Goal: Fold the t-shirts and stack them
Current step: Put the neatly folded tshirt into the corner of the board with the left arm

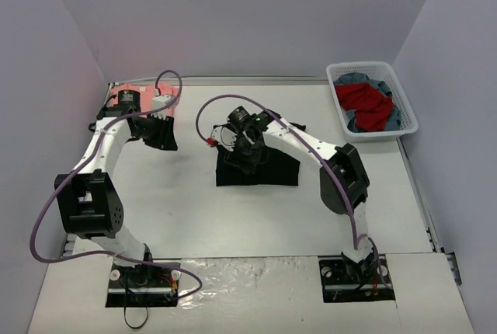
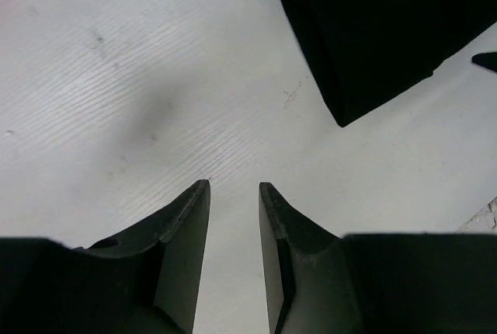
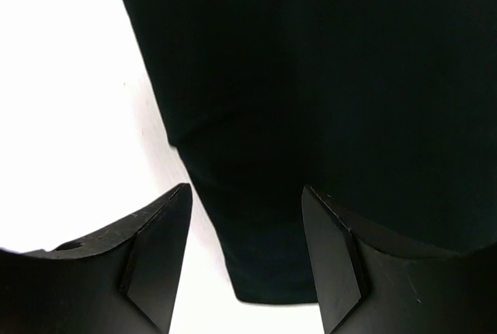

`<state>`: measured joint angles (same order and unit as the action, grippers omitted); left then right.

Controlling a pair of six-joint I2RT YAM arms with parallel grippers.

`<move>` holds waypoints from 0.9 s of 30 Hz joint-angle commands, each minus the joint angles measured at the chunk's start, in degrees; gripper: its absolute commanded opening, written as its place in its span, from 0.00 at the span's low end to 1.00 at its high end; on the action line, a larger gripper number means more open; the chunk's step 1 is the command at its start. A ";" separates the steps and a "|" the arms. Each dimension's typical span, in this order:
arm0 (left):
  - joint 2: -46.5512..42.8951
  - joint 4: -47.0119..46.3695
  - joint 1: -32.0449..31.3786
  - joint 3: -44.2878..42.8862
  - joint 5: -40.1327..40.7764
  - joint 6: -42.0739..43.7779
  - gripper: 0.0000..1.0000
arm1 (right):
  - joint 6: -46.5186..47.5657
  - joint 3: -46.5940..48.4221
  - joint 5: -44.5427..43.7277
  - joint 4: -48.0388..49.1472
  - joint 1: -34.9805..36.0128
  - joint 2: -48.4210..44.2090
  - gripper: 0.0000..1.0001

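Note:
The black t-shirt (image 1: 268, 171) lies folded into a rectangle in the middle of the table. My right gripper (image 1: 247, 146) hovers over its front left part, open; in the right wrist view a rounded corner of the black t-shirt (image 3: 311, 101) lies below the right gripper (image 3: 247, 190), with nothing pinched. The salmon-pink t-shirt (image 1: 118, 98) lies at the back left corner, partly hidden by my left arm. My left gripper (image 1: 159, 133) is just in front of it, over bare table. In the left wrist view the left gripper (image 2: 233, 186) stands narrowly open and empty, a black cloth corner (image 2: 373, 39) ahead to the right.
A white basket (image 1: 404, 109) with red and blue clothes stands at the back right. Grey walls close in the table on the left, back and right. Purple cables loop from both arms over the table.

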<state>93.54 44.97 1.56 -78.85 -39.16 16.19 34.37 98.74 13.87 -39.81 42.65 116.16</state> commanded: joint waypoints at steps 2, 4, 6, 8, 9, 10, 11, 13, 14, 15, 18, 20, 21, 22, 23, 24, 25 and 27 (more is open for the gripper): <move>-6.17 -3.47 3.44 0.71 0.49 -2.73 0.31 | -4.04 5.93 -5.08 -0.53 4.18 5.11 0.55; -6.79 -4.01 4.23 1.59 0.31 -2.65 0.34 | -5.19 8.38 -5.43 -0.53 5.33 7.05 0.55; -7.05 -4.28 5.11 2.73 0.31 -2.30 0.37 | -5.80 9.80 -5.96 -0.62 6.82 9.52 0.55; -6.97 -4.45 5.29 3.61 0.57 -1.42 0.41 | -6.42 11.47 -5.87 -0.62 8.05 11.36 0.55; -6.96 -4.63 5.38 3.88 0.83 -1.42 0.42 | -6.59 11.91 -5.70 -0.62 8.49 11.89 0.54; -6.70 -4.80 5.55 4.14 0.84 -1.42 0.45 | -6.77 12.61 -5.52 -0.70 8.85 12.25 0.54; -6.70 -5.07 5.73 4.40 0.75 -1.51 0.46 | -6.77 12.97 -5.34 -0.97 9.55 13.03 0.54; -6.44 -5.24 5.91 4.41 0.49 -1.42 0.46 | -6.86 13.67 -5.43 -1.23 10.08 13.83 0.54; -6.35 -4.90 5.91 4.23 0.22 -1.25 0.46 | -6.86 14.20 -5.34 -1.58 10.43 14.53 0.54; -6.18 -4.72 5.99 4.14 0.22 -1.24 0.46 | -6.86 14.20 -5.34 -1.67 10.61 14.80 0.54; -5.39 -4.54 6.00 3.97 -0.30 -1.33 0.46 | -6.77 14.64 -5.17 -1.94 10.78 15.94 0.54; -4.94 -4.63 6.00 3.97 -0.66 -1.33 0.46 | -6.42 14.64 -4.99 -2.02 10.78 16.81 0.54; -4.77 -4.63 6.00 3.88 -0.66 -1.33 0.46 | -6.42 14.64 -5.08 -2.11 10.78 17.08 0.55; -4.59 -4.63 6.00 3.79 -0.74 -1.42 0.46 | -6.42 14.64 -4.91 -2.20 10.78 17.69 0.55; -4.50 -4.54 6.00 3.70 -0.83 -1.42 0.46 | -6.16 14.55 -4.82 -2.29 10.87 17.96 0.56; -4.33 -4.45 6.00 3.70 -1.18 -1.42 0.46 | -5.55 14.29 -4.90 -2.37 10.87 18.14 0.57; -4.33 -4.45 6.00 3.79 -1.36 -1.42 0.46 | -5.37 14.29 -5.08 -2.38 10.87 18.66 0.57; -4.24 -4.63 6.00 3.88 -2.06 -1.68 0.46 | -5.10 14.20 -4.99 -2.29 10.87 19.36 0.59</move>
<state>89.60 40.77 6.87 -73.97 -39.27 14.68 28.67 111.77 8.97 -39.24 53.30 134.10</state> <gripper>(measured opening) 0.462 0.586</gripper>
